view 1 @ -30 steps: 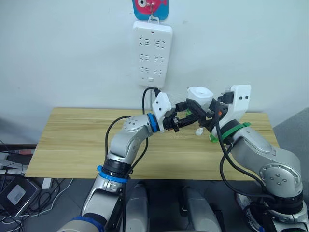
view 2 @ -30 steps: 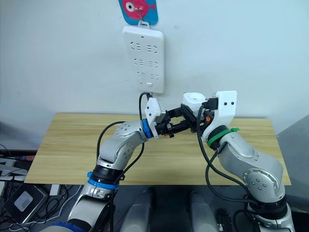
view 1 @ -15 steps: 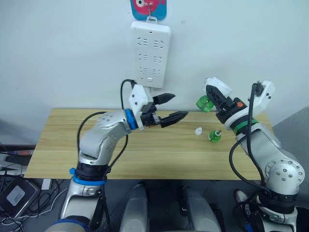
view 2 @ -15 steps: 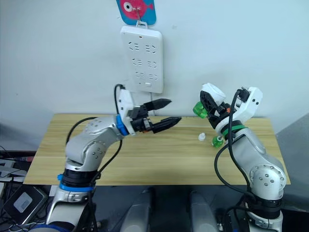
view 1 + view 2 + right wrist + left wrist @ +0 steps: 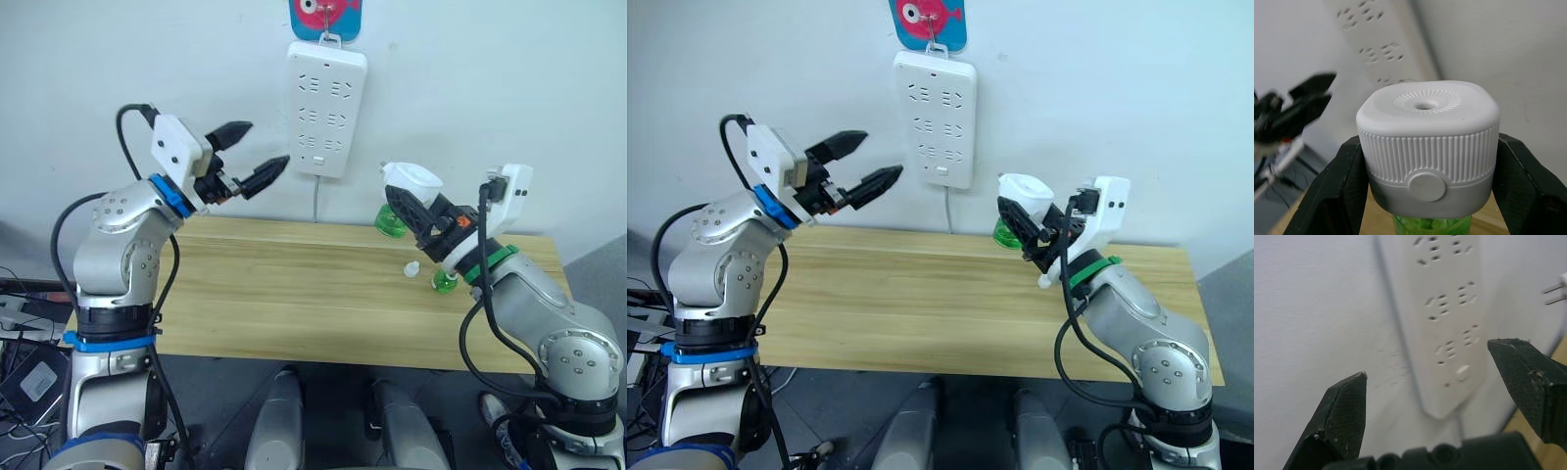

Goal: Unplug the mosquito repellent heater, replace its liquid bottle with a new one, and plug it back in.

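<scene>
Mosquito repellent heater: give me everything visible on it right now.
The mosquito repellent heater is a small white rounded plastic body with a ribbed band around its sides, a round button on the front, and a small vent hole ringed by fine ridges on top. A green liquid bottle sits screwed in beneath it. It is unplugged, held in the air above the wooden table, clamped between the right claw fingers, to the right of the wall power strip.

The left gripper (image 5: 251,155) now sits raised well off to the left near the power strip (image 5: 326,109), jaws spread and empty; the right gripper (image 5: 415,210) alone holds the mosquito repellent heater (image 5: 409,180), carried toward the strip.
</scene>
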Controlling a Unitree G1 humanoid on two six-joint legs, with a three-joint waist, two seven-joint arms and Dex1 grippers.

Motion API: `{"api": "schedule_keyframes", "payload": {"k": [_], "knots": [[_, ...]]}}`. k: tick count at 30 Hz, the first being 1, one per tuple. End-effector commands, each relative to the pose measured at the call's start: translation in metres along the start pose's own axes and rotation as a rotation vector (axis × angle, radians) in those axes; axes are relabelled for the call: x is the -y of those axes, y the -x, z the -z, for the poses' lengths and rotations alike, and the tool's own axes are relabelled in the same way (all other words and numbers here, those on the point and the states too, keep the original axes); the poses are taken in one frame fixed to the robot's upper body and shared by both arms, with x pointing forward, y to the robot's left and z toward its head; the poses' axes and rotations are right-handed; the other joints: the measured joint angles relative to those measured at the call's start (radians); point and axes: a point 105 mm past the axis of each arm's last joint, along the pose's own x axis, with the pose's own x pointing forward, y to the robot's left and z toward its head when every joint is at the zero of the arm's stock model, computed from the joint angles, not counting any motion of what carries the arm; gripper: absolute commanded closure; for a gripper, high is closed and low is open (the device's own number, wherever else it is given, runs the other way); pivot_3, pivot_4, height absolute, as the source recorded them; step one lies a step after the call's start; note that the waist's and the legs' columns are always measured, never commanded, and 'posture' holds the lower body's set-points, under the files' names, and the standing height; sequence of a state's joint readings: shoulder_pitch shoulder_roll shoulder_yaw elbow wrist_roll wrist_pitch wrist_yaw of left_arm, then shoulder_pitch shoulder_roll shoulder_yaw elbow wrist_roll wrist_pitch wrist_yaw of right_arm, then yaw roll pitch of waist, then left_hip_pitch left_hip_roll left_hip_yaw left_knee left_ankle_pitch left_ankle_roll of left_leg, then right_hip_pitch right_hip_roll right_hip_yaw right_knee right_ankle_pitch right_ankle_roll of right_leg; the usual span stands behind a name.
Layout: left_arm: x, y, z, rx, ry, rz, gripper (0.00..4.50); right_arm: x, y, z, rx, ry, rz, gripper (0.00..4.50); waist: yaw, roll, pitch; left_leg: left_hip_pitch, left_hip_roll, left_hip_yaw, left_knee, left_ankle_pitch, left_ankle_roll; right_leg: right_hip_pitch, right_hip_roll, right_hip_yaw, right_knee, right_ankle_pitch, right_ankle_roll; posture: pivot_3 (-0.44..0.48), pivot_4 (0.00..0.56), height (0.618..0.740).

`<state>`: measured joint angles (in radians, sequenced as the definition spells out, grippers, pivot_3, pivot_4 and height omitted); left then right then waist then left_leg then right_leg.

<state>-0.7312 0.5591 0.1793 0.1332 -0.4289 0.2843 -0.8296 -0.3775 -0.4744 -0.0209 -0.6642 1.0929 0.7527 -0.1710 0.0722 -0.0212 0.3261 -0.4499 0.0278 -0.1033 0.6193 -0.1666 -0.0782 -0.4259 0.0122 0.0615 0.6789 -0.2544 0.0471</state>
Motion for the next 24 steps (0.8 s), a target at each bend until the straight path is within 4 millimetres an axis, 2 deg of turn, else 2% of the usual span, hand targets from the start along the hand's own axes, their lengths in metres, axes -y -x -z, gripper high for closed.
{"api": "schedule_keyframes", "payload": {"k": [1,6,13,20,24], "knots": [[0.008,-0.013,0.008,0.018,-0.006,0.069,0.0,-0.009,0.002,-0.003,0.037,0.028,-0.039,1.44,0.01,0.0,-0.002,0.0,0.0,0.0,-0.001,0.0,0.0,0.0,0.0,0.0,0.0,0.0,-0.001,0.294,0.238,0.74],[0.017,-0.041,0.014,0.044,0.018,0.176,0.0,-0.006,0.001,-0.006,0.064,0.027,-0.009,1.44,0.026,0.0,-0.002,-0.001,0.0,-0.001,-0.001,0.0,0.0,-0.001,0.0,-0.001,0.0,0.003,-0.004,0.265,0.243,0.74],[0.022,-0.071,0.017,0.055,0.017,0.259,0.0,0.0,0.001,-0.01,0.097,0.041,0.046,1.44,0.03,-0.001,-0.003,-0.001,0.0,0.0,-0.001,0.0,0.0,-0.001,0.0,-0.001,0.001,0.003,-0.004,0.211,0.243,0.74],[0.047,-0.078,0.012,0.076,0.046,0.45,0.0,0.005,0.005,-0.012,0.115,0.064,0.098,1.44,0.026,-0.001,-0.003,-0.003,0.0,0.0,0.005,0.001,0.0,0.002,-0.001,-0.004,0.001,0.003,-0.004,0.184,0.249,0.74],[0.05,-0.082,0.007,0.093,0.094,0.471,0.0,0.004,0.006,-0.013,0.125,0.066,0.108,1.44,0.007,-0.001,-0.003,-0.003,0.0,-0.002,0.004,0.001,0.0,0.001,-0.001,-0.006,0.001,0.003,-0.004,0.176,0.25,0.74]]}}
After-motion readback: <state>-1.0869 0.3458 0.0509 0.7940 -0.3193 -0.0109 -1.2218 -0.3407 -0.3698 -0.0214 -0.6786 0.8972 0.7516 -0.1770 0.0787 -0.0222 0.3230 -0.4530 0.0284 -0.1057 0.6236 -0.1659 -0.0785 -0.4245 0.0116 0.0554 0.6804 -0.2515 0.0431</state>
